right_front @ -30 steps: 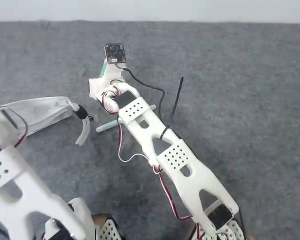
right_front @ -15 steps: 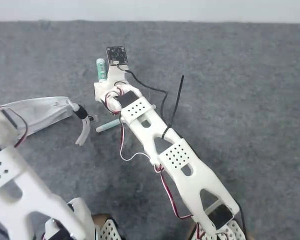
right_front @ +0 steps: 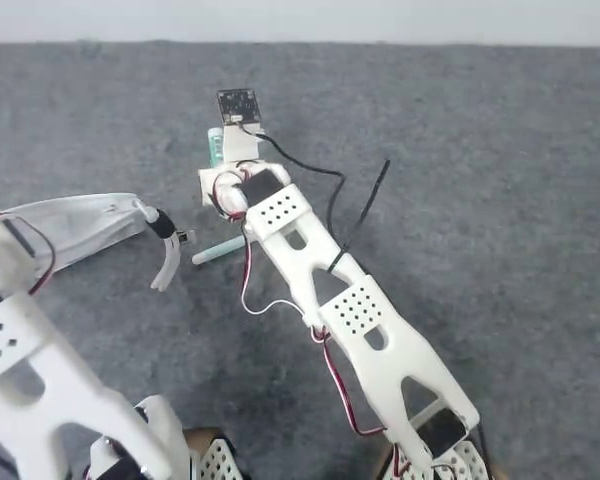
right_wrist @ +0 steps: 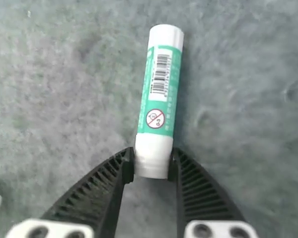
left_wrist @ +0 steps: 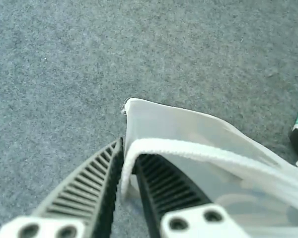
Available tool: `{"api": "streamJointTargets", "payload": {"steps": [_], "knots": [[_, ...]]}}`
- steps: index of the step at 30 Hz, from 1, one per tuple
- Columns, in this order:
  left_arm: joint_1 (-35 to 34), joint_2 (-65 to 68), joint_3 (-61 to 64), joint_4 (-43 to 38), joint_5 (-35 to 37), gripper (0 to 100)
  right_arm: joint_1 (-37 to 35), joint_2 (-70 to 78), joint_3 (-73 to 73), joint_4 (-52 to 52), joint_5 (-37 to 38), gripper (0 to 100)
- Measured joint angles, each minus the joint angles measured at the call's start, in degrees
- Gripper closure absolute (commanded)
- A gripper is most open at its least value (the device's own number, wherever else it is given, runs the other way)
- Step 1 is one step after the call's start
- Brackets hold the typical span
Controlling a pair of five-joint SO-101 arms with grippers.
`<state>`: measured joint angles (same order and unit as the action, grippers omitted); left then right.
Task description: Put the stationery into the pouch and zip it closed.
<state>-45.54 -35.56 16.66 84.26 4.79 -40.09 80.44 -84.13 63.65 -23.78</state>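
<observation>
Two grippers are each holding a task item. The right gripper (right_wrist: pixel 151 161) is pinching the white end of the green glue stick (right_wrist: pixel 159 94) over the grey mat (right_wrist: pixel 248 74). The left gripper (left_wrist: pixel 128 153) is clamping the zipper edge of the clear pouch (left_wrist: pixel 198 134), near the stick. A pale pen (right_front: pixel 218 251) is lying beside the pouch's mouth.

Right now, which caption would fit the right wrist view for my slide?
Right gripper shut on the white end of a green glue stick, grey table surface behind.
</observation>
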Motion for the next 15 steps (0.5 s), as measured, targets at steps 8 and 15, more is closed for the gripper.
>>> {"api": "streamJointTargets", "payload": {"steps": [8, 15], "knots": [[0.0, 0.0, 0.0, 0.0, 0.0, 99, 0.35, 0.09, -8.53, 12.75, 5.54, 90.2], [0.0, 0.09, 0.0, 0.0, 0.0, 99, 0.35, -2.2, -8.88, 23.47, 8.26, 90.2]]}}
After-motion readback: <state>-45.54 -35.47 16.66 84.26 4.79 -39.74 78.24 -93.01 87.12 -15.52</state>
